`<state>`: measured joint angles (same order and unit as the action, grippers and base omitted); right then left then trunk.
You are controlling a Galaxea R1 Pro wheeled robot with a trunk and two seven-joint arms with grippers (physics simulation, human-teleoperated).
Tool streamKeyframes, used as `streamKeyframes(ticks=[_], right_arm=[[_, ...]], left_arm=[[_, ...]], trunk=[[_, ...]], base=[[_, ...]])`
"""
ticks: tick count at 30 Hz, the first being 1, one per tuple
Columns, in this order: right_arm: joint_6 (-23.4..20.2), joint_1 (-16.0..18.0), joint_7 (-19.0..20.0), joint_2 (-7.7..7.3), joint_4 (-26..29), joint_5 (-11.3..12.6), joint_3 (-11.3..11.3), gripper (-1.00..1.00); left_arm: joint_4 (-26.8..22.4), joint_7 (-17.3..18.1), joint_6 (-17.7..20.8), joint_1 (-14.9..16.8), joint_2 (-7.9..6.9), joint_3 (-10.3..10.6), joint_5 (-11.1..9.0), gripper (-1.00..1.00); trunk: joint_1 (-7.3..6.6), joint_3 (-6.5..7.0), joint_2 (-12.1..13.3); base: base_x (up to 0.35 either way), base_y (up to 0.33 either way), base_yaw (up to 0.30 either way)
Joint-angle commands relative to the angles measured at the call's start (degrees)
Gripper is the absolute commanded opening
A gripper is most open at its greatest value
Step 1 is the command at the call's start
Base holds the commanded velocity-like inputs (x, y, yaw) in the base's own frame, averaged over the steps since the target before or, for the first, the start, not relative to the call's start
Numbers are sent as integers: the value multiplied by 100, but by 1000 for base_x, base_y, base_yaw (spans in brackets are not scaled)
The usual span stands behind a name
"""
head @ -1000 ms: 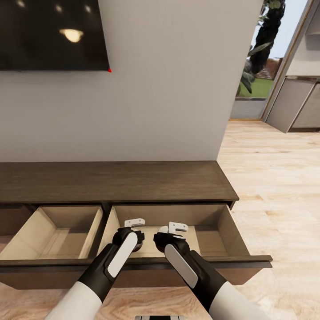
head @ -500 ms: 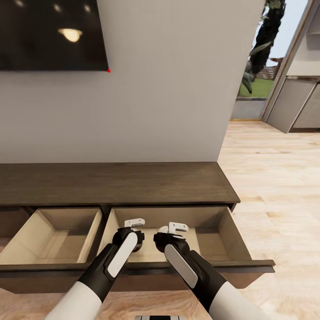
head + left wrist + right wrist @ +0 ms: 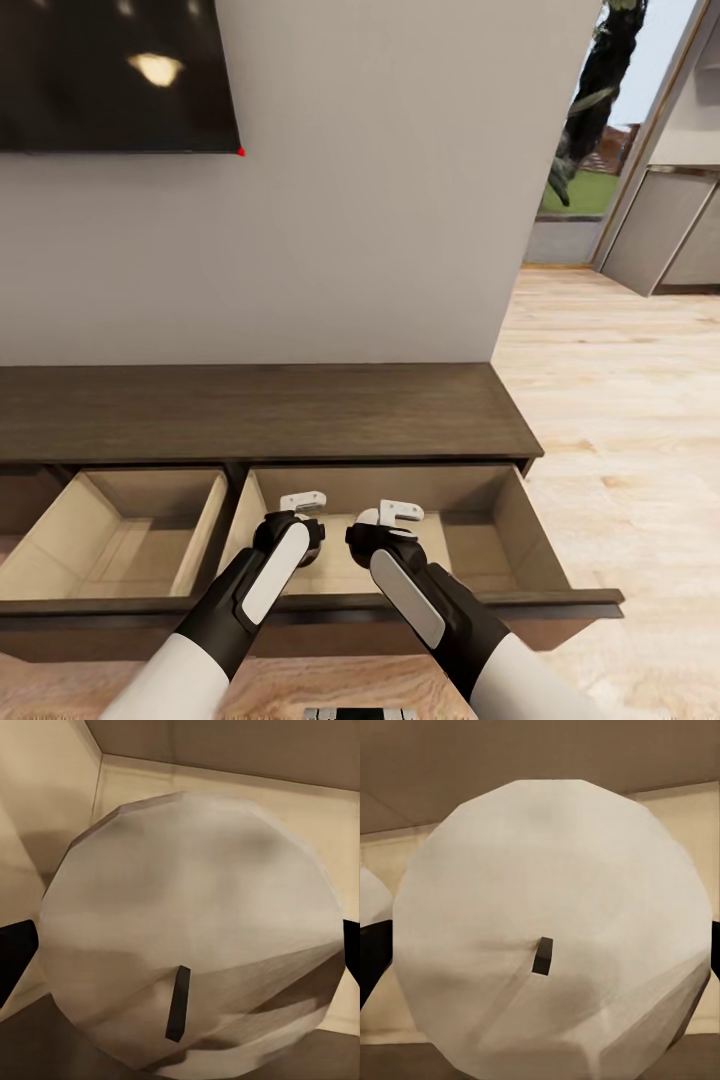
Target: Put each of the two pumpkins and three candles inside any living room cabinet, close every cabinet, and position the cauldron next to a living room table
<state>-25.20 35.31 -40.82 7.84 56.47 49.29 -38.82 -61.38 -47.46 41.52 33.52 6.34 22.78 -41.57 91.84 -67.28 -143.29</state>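
Presently each end effector, left [image 3: 303, 501] and right [image 3: 400, 513], pinches a pale candle [image 3: 187, 930] over the cabinet [image 3: 260, 410] drawer [image 3: 520, 525]; releasing early risks rolling.

Seen from the head, the candles are almost wholly hidden behind the left gripper [image 3: 303, 503] and right gripper [image 3: 398, 514], over the open right drawer [image 3: 480, 540] of the cabinet [image 3: 260, 410]. Each wrist view shows its candle, one greyish [image 3: 187, 937] and one cream-white [image 3: 547, 922], so close that the black fingers [image 3: 15, 952] (slivers only) are cut off at the frame edges. The TV [image 3: 110, 75] is cropped at the top corner.
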Motion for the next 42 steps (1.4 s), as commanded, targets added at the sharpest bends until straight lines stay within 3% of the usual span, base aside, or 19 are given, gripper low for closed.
streamKeyframes(ticks=[1,13,20,42], right_arm=[[-12,4,-38,-2,8,28,-12,-100],[-12,5,-37,-2,10,28,-12,-100],[-12,6,-40,-2,7,26,-12,-100],[-12,2,-40,-8,13,27,-12,-100]], left_arm=[[-6,-61,-2,5,-2,11,-53,-100],[-35,-62,-10,5,-9,7,-53,-100],[-58,-62,-12,5,-10,7,-53,-100],[-59,-49,-12,5,-19,3,-53,-100]], trunk=[[1,-28,-4],[32,-294,-20],[40,-360,-24],[40,-360,-24]], base=[[0,0,0],[0,0,0],[0,0,0],[0,0,0]])
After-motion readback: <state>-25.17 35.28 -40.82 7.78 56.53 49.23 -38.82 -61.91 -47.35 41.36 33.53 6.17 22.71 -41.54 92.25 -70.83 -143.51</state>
